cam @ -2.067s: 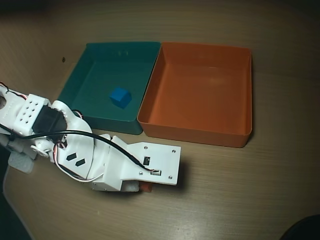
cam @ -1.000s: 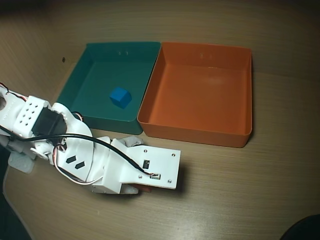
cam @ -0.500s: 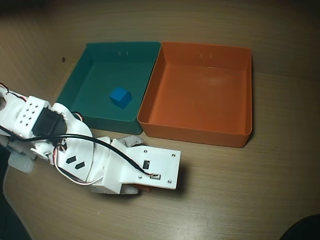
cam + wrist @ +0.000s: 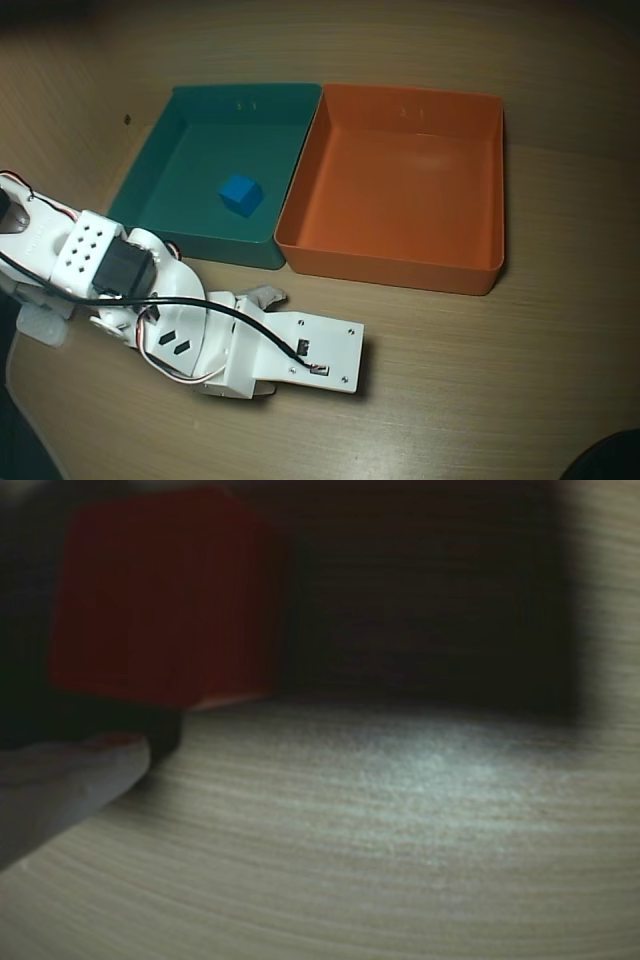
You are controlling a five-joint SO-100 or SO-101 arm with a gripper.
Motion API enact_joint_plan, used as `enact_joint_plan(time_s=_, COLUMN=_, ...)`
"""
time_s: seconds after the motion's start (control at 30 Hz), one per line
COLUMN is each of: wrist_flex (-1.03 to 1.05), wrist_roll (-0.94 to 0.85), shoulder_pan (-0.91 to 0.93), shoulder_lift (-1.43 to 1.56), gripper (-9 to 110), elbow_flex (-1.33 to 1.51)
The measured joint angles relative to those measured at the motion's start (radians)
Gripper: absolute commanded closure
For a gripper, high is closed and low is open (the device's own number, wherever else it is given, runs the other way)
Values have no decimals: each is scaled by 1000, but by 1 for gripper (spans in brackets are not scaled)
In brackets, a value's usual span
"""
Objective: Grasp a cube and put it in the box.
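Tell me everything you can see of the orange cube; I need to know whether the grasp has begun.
The orange cube shows only in the wrist view, large, blurred and dark red-orange in shadow, with plain matte faces and one vertical edge facing the camera. It fills the upper left, above the wooden table. A pale finger lies just below it; contact cannot be told. In the overhead view the arm hides it, outside both trays.

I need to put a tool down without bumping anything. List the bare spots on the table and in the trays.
Free: the whole floor of the orange box; the table right of the arm and below the box; the strip above both trays. The teal tray is open around the blue cube. Crowded: the lower left, where the arm lies just below the teal tray.
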Motion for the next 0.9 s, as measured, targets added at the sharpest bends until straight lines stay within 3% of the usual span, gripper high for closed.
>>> enact_joint_plan(time_s=0.57, wrist_flex=-6, wrist_roll=0, shoulder_pan=0, shoulder_lift=-8, gripper=59, elbow_flex=0)
enact_joint_plan(time_s=0.7, wrist_flex=-6, wrist_roll=0, shoulder_pan=0, shoulder_lift=-8, gripper=73, elbow_flex=0)
enact_joint_plan(time_s=0.9, wrist_flex=-6, wrist_roll=0, shoulder_pan=0, shoulder_lift=-8, gripper=105, elbow_flex=0)
